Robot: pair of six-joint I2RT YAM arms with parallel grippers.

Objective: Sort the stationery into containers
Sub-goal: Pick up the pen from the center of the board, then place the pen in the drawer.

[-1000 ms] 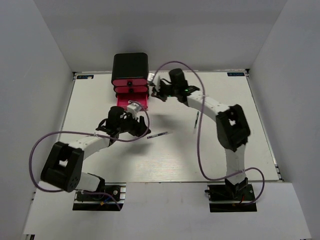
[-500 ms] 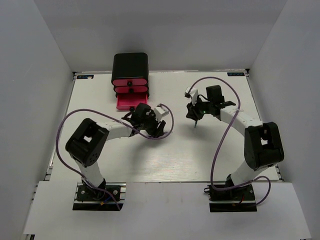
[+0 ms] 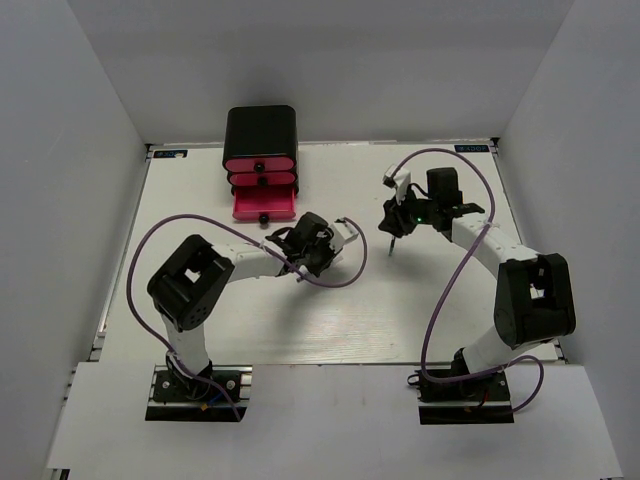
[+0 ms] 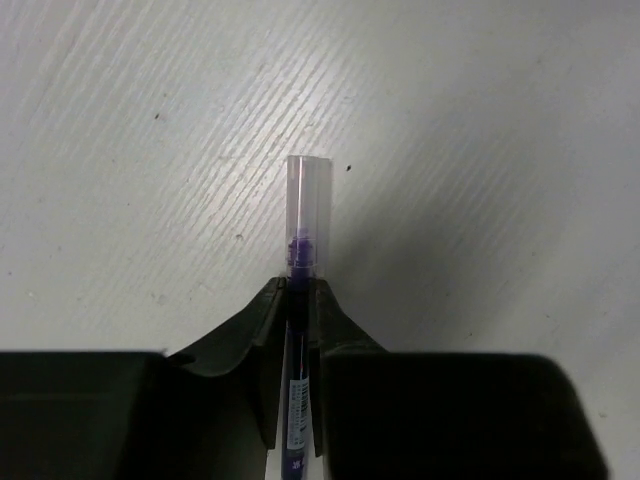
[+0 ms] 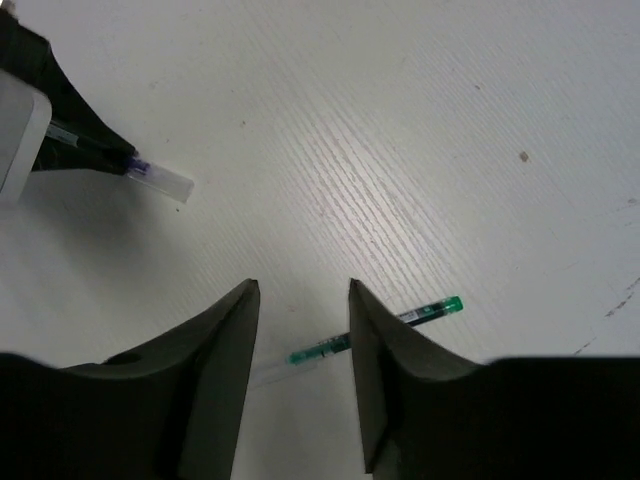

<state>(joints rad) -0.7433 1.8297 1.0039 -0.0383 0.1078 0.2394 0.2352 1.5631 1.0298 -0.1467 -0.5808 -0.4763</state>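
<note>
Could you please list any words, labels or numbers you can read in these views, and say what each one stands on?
No text is legible in any view.
Printed label on the barrel of the clear-capped pen: too small and blurred to read.
Dark band on the green pen: no readable print.
Left blue sticker at a far corner of the table: too small to read.
Right blue sticker: too small to read.

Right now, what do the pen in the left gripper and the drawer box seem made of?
Pen: likely clear glossy plastic; the tip shows through its cap. Drawer box: probably smooth moulded plastic, black shell, pink drawers; too far to be sure.
</note>
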